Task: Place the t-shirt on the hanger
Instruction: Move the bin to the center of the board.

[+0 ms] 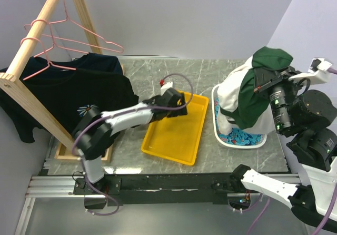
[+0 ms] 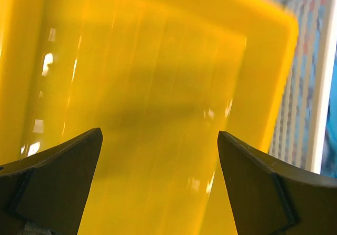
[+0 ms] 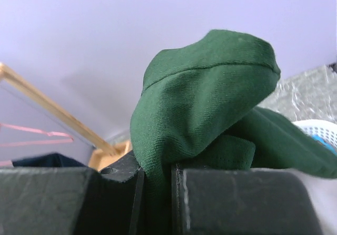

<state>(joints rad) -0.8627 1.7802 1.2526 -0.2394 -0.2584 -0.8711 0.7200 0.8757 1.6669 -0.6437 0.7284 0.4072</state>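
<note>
The dark green and white t-shirt hangs in a bunch over the white basket at the right, lifted by a green fold. My right gripper is shut on that fold. In the right wrist view the green t-shirt is pinched between the two pads of the right gripper. The pink wire hanger hangs on the wooden rail at the far left, and a bit of the hanger shows in the right wrist view. My left gripper is open over the yellow tray, and the left gripper holds nothing.
A yellow tray lies mid-table under the left gripper. The white basket holds a blue patterned cloth. A black t-shirt with a daisy print hangs from the slanted wooden rail at the left.
</note>
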